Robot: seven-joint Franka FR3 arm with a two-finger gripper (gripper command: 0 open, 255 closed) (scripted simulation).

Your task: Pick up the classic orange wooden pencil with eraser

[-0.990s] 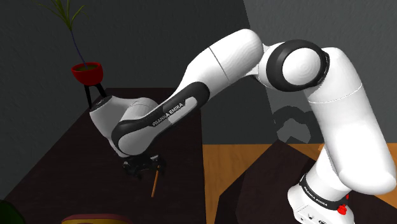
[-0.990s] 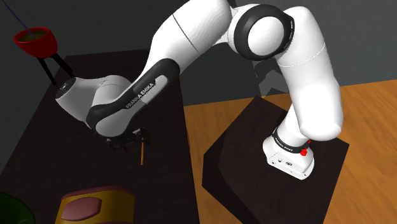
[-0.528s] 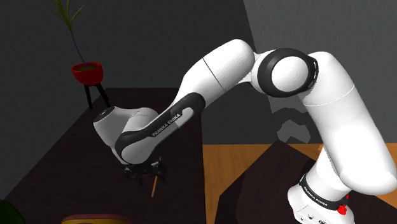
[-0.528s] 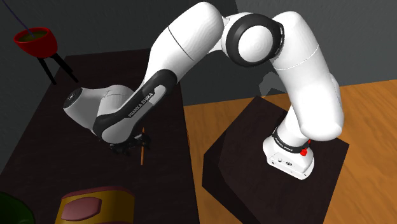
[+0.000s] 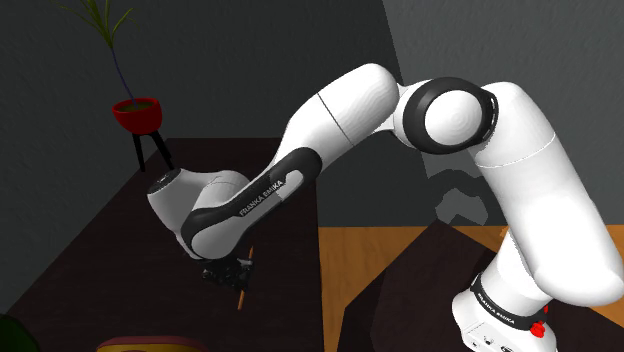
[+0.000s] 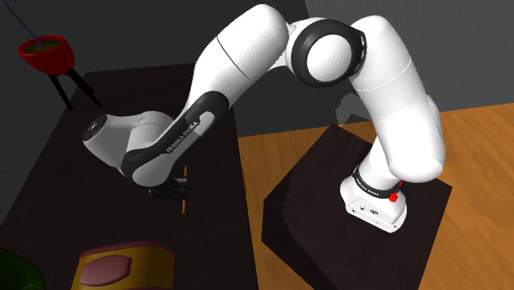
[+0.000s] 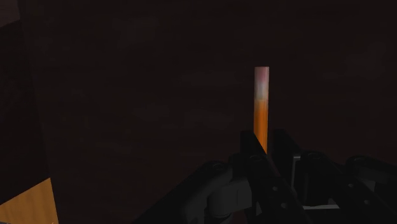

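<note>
The jaws are down at the dark surface and clenched on the orange pencil. In the wrist view a black finger presses each side of its shaft, and the pale eraser end pokes out beyond them. In the shoulder view the pencil's lower end shows just under the wrist, and it looks to be lying on the surface rather than raised. So I judge the reach and the grip done, with the lift yet to come. For containers, in the second exterior view a dark green rounded thing sits well to the left of the pencil and nearer the camera; whether it is a bowl I cannot tell. A red pot on black legs stands well left of the pencil and farther back, holding something green. A yellow box-like thing with a maroon panel lies near the pencil, just left and nearer; its contents cannot be seen.
</note>
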